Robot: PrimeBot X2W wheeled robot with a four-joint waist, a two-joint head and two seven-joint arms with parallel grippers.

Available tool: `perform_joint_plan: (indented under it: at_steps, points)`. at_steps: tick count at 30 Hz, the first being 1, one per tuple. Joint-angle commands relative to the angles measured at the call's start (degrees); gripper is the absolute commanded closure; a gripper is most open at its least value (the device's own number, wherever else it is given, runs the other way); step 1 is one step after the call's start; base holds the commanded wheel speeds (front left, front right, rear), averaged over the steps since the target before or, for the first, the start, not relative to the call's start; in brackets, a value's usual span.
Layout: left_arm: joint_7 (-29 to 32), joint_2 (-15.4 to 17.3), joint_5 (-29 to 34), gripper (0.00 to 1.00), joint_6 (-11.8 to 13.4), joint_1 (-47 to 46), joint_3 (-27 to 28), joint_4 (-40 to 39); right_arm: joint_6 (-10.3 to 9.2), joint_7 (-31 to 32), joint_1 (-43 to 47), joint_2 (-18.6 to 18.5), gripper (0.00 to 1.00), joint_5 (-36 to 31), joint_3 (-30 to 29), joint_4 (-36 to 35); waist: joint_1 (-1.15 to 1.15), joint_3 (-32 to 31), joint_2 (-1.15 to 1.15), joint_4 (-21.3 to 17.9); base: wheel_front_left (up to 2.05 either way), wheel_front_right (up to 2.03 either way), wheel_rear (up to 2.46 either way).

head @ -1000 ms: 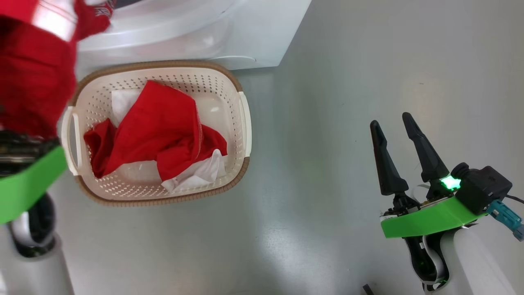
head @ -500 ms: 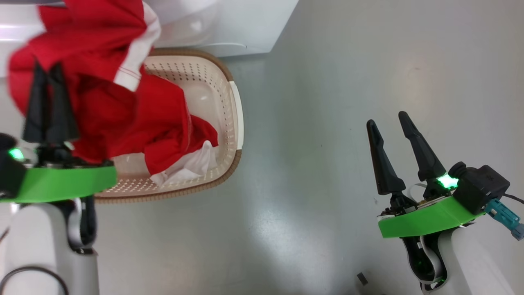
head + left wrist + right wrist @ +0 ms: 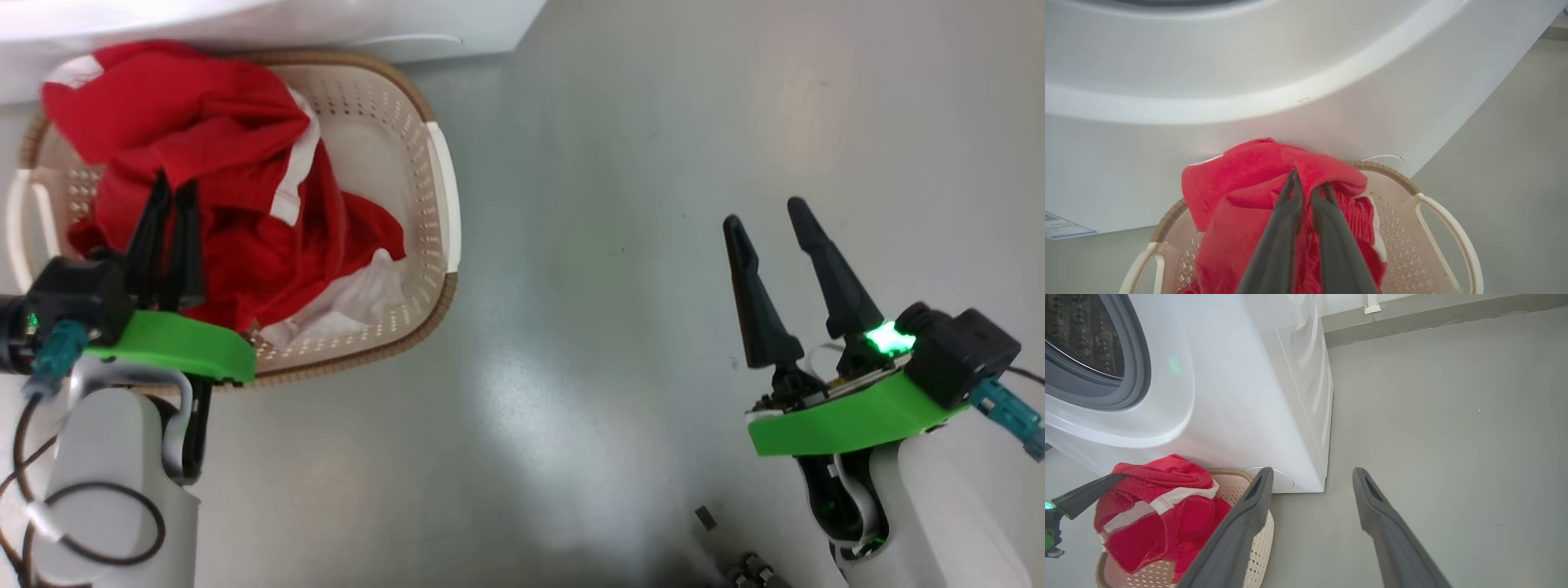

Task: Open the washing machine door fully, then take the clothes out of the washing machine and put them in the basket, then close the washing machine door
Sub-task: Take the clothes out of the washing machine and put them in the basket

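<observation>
My left gripper [image 3: 175,181] is shut on a red garment with white trim [image 3: 188,122] and holds it over the basket [image 3: 441,188], where it drapes onto other red and white clothes [image 3: 359,269]. In the left wrist view the gripper [image 3: 1308,181] pinches a fold of the red fabric [image 3: 1257,171] above the basket [image 3: 1429,204], close to the washing machine [image 3: 1249,81] front. My right gripper [image 3: 762,212] is open over bare floor to the right, nothing between its fingers. The right wrist view shows the machine's open grey ring [image 3: 1133,367]. The washing machine door is out of view.
The white washing machine [image 3: 1241,396] stands directly behind the basket [image 3: 1261,539]. Grey floor [image 3: 620,245] stretches to the right of both. A low skirting [image 3: 1412,322] runs along the far wall. Small dark bits [image 3: 704,516] lie near the right arm's base.
My left gripper has carried the red garment down and away from the machine to over the basket. The head camera has tilted, shifting the whole picture. The right arm has moved down slightly.
</observation>
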Motion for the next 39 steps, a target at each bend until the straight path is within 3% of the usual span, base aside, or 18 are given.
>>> perform_joint_plan:
  at_steps: [1,18,19,20,23,24,26,39]
  points:
    - [-0.25,1.85,0.53,1.0,-0.31,0.15,1.15,-0.22,0.42,-0.36,0.55,-0.03,0.0,0.26,1.31,-1.56,0.0,1.51,0.0,-0.92,0.0,0.0,0.0]
    - [-0.25,5.84,0.45,1.0,-0.31,-9.34,-2.23,20.84,0.42,-0.36,-1.05,-0.03,0.0,1.24,1.79,-2.59,0.0,6.96,0.0,-2.28,0.0,0.0,0.0]
    - [-0.25,5.86,0.33,0.95,-0.31,-9.58,-2.3,21.21,0.42,-0.36,-1.06,-0.03,0.0,1.21,1.73,-2.52,0.0,6.91,0.0,-2.23,0.0,0.0,0.0]
    - [-0.25,5.85,0.2,0.81,-0.31,-9.76,-2.33,21.49,0.42,-0.36,-1.06,-0.03,0.0,1.18,1.69,-2.45,0.0,6.81,0.0,-2.17,0.0,0.0,0.0]
    - [-0.25,5.74,-0.07,0.54,-0.31,-9.84,-2.41,21.99,0.42,-0.36,-1.02,-0.03,0.0,1.1,1.6,-2.14,0.0,6.18,0.0,-1.99,0.0,0.0,0.0]
    - [-0.25,5.72,-0.2,0.31,-0.31,-9.75,-2.39,22.12,0.42,-0.36,-0.96,-0.03,0.0,1.06,1.61,-2.05,0.0,5.9,0.0,-1.92,0.0,0.0,0.0]
    - [-0.25,5.61,-0.51,0.03,-0.31,-9.42,-2.25,22.13,0.42,-0.36,-0.9,-0.03,0.0,0.94,1.61,-1.89,0.0,5.1,0.0,-1.72,0.0,0.0,0.0]
    - [-0.25,3.62,-3.77,0.0,-0.31,-4.1,-1.61,15.09,0.42,-0.36,0.37,-0.03,0.0,-1.09,0.7,-0.06,0.0,-3.96,0.0,0.56,0.0,0.0,0.0]
